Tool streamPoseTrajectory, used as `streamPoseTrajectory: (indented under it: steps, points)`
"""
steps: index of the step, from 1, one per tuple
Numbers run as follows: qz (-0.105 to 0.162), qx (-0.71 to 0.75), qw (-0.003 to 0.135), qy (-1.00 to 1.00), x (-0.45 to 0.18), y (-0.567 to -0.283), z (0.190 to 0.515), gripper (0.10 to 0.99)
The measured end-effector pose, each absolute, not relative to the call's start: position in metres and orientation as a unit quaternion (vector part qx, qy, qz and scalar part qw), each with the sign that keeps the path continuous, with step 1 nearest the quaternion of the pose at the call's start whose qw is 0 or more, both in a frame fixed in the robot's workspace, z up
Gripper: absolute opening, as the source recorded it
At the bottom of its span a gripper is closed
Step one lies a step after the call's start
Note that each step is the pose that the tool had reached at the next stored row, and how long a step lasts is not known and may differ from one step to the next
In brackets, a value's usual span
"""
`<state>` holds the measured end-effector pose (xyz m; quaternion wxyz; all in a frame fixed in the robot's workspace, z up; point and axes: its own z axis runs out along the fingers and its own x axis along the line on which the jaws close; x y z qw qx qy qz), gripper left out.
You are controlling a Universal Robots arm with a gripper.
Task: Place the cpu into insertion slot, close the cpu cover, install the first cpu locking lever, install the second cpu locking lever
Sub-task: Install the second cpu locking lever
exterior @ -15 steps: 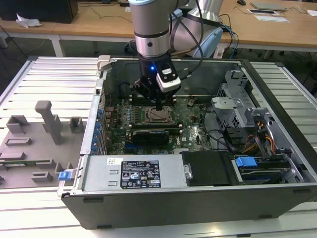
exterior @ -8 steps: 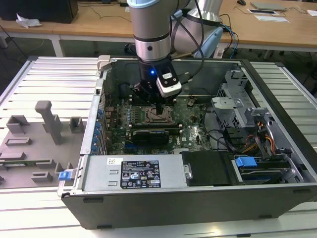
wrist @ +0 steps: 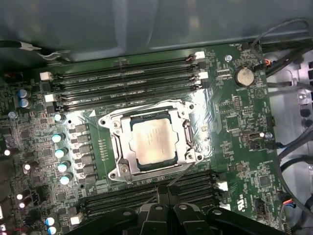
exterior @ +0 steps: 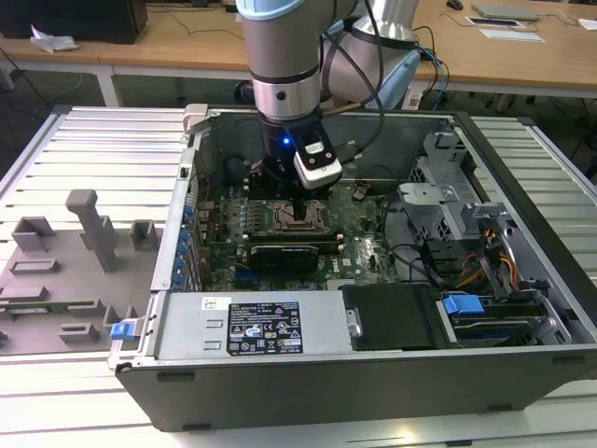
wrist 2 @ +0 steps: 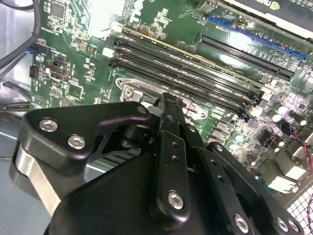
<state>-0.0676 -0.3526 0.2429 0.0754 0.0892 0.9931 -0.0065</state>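
Note:
In the first wrist view the cpu point(wrist: 153, 142) lies silver face up in the insertion slot point(wrist: 188, 133) on the green motherboard point(wrist: 234, 147). The cpu cover point(wrist: 121, 147) lies flat around it as a silver frame. A thin lever rod point(wrist: 180, 176) runs along the socket edge nearest my fingertips. My gripper point(wrist: 164, 193) hovers at that edge with its black fingers pressed together and nothing visible between them. In the second wrist view the gripper point(wrist 2: 165, 100) tips sit right at the socket frame point(wrist 2: 131, 93). The exterior view shows the gripper point(exterior: 299, 207) low over the socket point(exterior: 291, 220).
Black memory slots point(wrist: 122, 83) flank the socket on two sides. The open computer case point(exterior: 187, 168) walls surround the board, with a black card point(exterior: 289, 252) close by and cables and drive bays point(exterior: 485, 252) on the exterior view's right. A grey fixture tray point(exterior: 75, 252) lies on the left.

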Motion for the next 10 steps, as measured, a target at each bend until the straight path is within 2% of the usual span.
streamPoseTrajectory:
  steps: [10]
  points:
    - [0.020,0.073,0.074,0.994,-0.082,-0.359,0.231,0.106]
